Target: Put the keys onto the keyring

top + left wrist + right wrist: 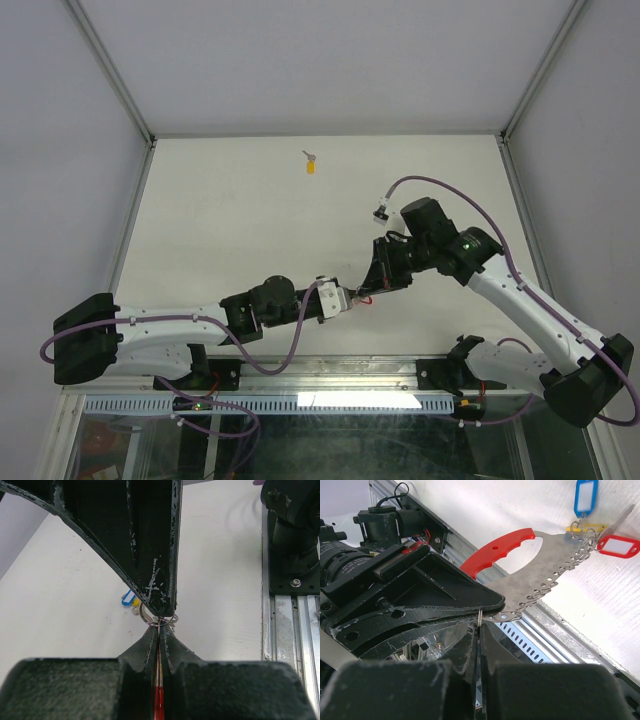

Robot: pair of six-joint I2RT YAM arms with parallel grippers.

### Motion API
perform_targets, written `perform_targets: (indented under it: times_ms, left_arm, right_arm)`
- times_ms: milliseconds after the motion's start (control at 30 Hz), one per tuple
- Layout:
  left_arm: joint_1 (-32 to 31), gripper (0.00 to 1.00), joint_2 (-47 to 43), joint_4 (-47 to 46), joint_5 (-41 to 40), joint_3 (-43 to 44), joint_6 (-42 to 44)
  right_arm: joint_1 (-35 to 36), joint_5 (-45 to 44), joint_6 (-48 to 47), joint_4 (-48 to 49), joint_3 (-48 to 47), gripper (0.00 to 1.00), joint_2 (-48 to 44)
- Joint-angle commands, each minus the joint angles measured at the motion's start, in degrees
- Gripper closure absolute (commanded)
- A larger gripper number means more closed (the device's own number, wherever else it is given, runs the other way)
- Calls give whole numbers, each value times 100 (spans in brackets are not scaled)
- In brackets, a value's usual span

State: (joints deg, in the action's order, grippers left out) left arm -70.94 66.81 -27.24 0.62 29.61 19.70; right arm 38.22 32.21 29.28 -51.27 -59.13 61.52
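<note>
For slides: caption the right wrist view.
Right end effector and left end effector pinch the keyring at one end; blue tag and red tag sit at the other.

left tool (350, 298) and right tool (372, 288) block the near middle; a yellow-tagged key (311, 166) lies far back.

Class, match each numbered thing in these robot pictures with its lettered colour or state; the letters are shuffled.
Things:
1 lone key
2 curved handle
3 left gripper
4 right gripper

Colours or states:
A shut on a thin wire ring
B yellow head, lying at the far side of the table
C red
D shut on the keyring plate, seen edge-on

Pairs: 1-B, 2-C, 3-D, 4-A
</note>
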Motion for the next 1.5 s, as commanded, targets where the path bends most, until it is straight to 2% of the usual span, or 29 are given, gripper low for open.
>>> perform_targets:
  times_ms: [0,67,233,367,733,867,1000,1167,1333,1467]
  left_arm:
    - [-62,100,-91,-639,173,225,-25]
    - [-61,100,-119,-642,131,206,-24]
    - [-69,100,-175,-659,32,160,-126]
    - [-61,100,-186,-670,13,134,-339]
    - [-65,100,-405,-1241,-62,-257,-1018]
    - [-55,100,-519,-1283,-71,-310,-1150]
    - [-37,100,-629,-1138,8,-289,-1341]
    - [441,100,-644,-615,806,-89,-1985]
    - [954,100,-839,-307,1374,-94,-2309]
    - [1140,100,-968,-95,1591,-85,-2309]
  right_arm:
    - [15,184,-103,246,-24,100,-59]
    - [12,158,-125,240,-48,98,-69]
    - [12,19,-197,278,-200,74,-188]
    - [12,-210,-246,376,-335,64,-342]
    - [13,-1086,-308,684,-312,62,-983]
    - [16,-1303,-623,748,-177,62,-1205]
    - [13,-1649,-1157,1470,302,50,-1821]
    - [38,-1605,-2146,3292,1256,48,-2701]
    - [349,-1514,-3829,3535,1512,55,-2988]
    - [908,-1422,-4830,3545,1538,57,-2984]
